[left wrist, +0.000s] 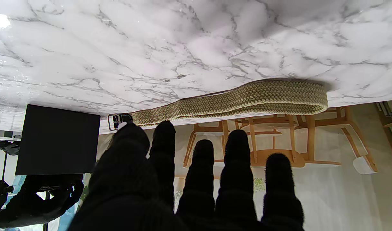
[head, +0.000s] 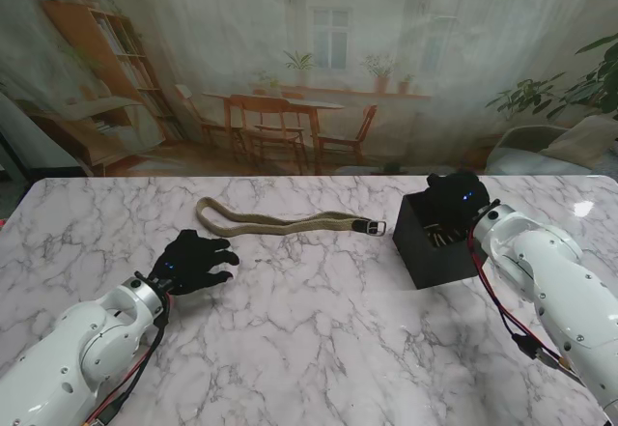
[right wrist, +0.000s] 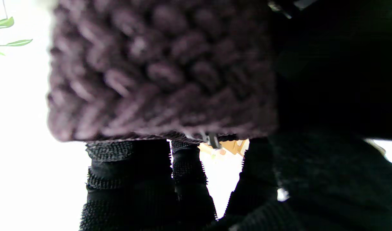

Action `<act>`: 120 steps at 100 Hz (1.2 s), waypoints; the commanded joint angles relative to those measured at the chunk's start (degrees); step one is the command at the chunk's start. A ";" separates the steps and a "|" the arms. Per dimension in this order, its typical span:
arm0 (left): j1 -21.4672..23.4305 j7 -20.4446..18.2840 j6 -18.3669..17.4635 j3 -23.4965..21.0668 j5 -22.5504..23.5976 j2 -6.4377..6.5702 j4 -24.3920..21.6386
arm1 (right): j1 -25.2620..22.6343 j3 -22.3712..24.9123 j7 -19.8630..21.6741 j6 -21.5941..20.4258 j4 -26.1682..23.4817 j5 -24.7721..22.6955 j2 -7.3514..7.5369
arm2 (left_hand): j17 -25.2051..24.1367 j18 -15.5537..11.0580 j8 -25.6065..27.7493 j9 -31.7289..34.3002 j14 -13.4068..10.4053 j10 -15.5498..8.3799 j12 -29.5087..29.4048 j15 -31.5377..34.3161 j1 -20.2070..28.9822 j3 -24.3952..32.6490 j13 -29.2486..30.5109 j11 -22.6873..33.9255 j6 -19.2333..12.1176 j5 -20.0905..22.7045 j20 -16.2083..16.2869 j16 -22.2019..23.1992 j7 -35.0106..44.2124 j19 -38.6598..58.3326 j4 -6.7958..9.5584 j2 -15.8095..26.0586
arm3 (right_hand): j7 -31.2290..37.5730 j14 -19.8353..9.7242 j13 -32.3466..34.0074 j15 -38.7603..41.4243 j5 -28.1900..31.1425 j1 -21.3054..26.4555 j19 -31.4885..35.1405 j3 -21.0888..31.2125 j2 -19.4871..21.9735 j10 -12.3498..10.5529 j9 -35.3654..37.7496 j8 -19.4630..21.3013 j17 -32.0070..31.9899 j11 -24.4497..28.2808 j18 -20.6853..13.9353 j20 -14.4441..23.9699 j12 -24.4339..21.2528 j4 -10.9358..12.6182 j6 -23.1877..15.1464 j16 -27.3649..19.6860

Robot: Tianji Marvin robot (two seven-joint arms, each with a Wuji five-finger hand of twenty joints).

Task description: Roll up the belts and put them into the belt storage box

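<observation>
Left hand [head: 196,263] spread, palm down, near belt [head: 280,221]; right hand [head: 456,197] over box [head: 425,242], pinching woven belt.

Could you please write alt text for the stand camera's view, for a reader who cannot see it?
A tan woven belt lies unrolled on a white marble table, its buckle end toward a black storage box on the right. The gloved left hand is nearer to me than the belt, fingers spread, empty. The right hand is at the box's open top.

Woven cloth belt [head: 280,222] – glossy marble table [head: 319,329]
</observation>
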 commanded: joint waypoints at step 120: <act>-0.23 -1.14 -0.39 -0.17 0.29 0.04 -0.39 | -6.65 12.70 -1.72 -6.02 -11.33 -6.57 0.10 | -1.17 1.52 0.21 -1.87 0.29 0.57 -0.10 -1.64 -0.96 -0.72 -1.58 -0.35 0.94 -0.55 0.56 -0.41 -1.08 -1.35 -0.81 2.14 | -19.81 -5.39 -16.33 -19.45 -13.54 -12.37 -13.29 -13.90 23.09 -4.71 -5.93 -13.78 -24.48 -4.49 4.02 -1.08 -16.09 11.30 13.86 -13.03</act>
